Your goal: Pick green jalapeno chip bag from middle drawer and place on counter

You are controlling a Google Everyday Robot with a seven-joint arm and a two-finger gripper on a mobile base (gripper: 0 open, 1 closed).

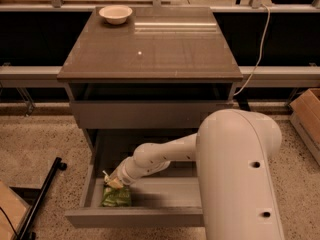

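The middle drawer is pulled open below the counter. The green jalapeno chip bag lies on the drawer floor in its front left corner. My gripper reaches down into the drawer and sits at the bag's top edge, touching or nearly touching it. My white arm runs from the gripper to the right, and its large round body covers the drawer's right part.
A small white bowl stands on the counter's far left corner. The closed upper drawer front overhangs the open drawer. A black stand leg lies on the floor at the left. A cardboard box is at the right.
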